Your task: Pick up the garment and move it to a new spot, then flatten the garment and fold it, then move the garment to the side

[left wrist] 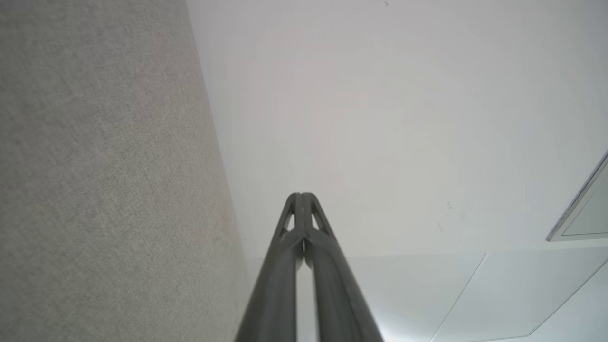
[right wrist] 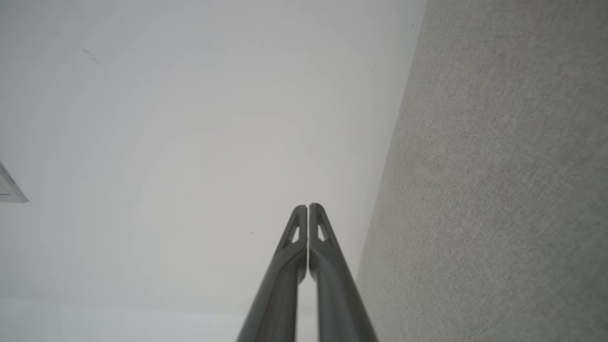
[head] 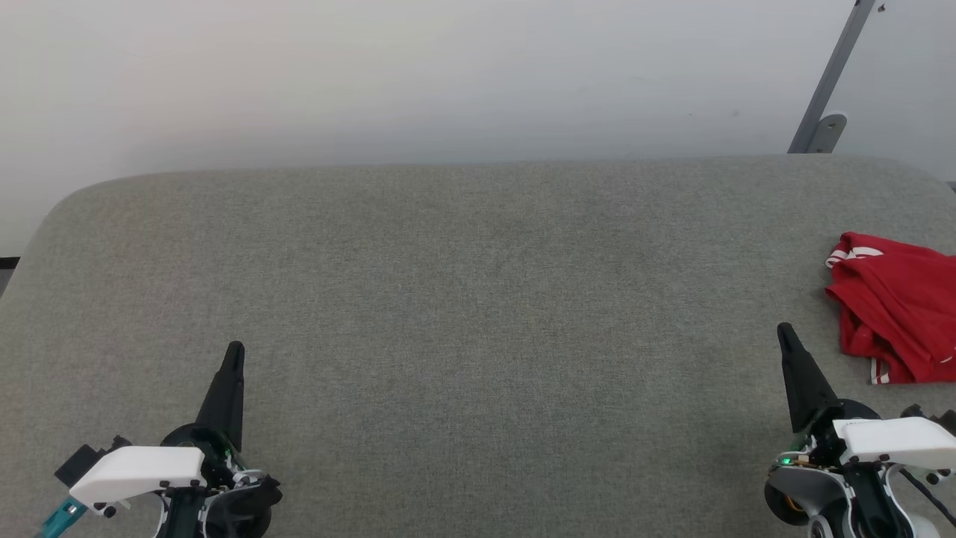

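I had bright, even, soft light, almost shadowless across the grey surface. In both wrist views the fingers went soft toward 6 o'clock and the surface's edge bowed.

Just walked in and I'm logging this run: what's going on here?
Nothing is being handled yet. The red T-shirt lies crumpled at the right edge of the grey padded surface. The left gripper and right gripper are both shut and empty; the right one is nearer the shirt, not touching it.
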Tool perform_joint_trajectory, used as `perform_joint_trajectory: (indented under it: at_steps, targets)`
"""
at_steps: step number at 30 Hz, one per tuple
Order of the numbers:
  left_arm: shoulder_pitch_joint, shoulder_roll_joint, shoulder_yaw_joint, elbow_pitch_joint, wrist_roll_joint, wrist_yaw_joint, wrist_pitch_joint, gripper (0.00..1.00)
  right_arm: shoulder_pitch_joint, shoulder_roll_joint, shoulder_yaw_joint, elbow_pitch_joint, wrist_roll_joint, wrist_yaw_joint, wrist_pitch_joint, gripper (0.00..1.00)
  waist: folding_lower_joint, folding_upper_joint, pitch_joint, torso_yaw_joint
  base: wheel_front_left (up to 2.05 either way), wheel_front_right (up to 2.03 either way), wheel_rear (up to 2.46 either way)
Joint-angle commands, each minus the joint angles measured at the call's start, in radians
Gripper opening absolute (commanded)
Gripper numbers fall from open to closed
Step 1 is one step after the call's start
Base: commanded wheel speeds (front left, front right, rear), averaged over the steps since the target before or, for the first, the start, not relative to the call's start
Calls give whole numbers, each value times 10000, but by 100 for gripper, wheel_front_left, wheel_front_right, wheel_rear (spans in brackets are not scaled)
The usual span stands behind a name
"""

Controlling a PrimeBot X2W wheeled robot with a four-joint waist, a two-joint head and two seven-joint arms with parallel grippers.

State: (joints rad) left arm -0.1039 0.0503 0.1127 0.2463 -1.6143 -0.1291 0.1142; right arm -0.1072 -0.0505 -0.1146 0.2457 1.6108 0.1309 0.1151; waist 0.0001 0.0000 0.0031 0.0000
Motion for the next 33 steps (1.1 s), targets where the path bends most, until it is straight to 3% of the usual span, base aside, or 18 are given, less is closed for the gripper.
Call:
perform_joint_trajectory:
  at_steps: [1,33]
  targets:
    - [-122,4,27,3,29,-29,33,0,-47,14,6,4,39,-3,13,0,-1,0,0,0,0,0,0]
    - [-122,1,30,3,35,-29,37,0,-47,14,6,4,41,-3,11,0,-1,0,0,0,0,0,0]
